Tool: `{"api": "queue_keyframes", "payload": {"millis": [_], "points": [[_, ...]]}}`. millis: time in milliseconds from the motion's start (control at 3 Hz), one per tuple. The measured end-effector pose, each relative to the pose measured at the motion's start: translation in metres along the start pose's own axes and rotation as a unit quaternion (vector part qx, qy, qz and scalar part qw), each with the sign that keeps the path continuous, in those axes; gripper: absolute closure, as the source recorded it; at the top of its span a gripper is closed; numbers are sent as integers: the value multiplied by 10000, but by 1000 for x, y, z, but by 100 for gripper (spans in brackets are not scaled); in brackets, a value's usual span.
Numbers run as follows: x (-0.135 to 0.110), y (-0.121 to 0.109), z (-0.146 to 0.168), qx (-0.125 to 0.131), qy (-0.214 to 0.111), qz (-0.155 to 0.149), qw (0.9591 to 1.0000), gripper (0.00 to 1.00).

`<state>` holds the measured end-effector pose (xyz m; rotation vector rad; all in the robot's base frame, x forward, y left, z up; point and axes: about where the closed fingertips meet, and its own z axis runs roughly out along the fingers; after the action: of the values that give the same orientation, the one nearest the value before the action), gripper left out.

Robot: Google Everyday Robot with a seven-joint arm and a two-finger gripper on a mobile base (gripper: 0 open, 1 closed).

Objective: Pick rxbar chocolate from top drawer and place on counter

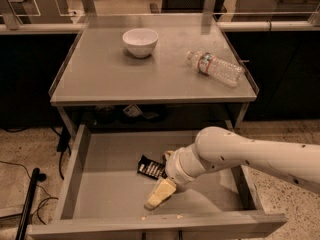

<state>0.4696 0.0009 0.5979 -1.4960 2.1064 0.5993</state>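
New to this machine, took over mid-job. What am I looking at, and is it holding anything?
One camera looks down at a grey metal counter with its top drawer pulled open towards you. The thick white tube from the right is the robot's one arm; its yellowish end is the gripper, low inside the drawer near its front. On the counter are a white bowl and a clear water bottle lying on its side. The black-wrapped rxbar chocolate lies on the drawer floor just left of the gripper. It does not look lifted; whether the gripper touches it is unclear.
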Motion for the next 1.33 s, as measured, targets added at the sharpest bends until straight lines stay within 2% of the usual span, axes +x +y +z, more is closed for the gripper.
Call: {"api": "queue_keyframes", "payload": {"millis": [667,1000,1333], "points": [[10,-1,12,-82,155,91,9998,0],[10,-2,12,-84,167,100,9998,21],[10,-2,12,-85,167,100,9998,53]]}}
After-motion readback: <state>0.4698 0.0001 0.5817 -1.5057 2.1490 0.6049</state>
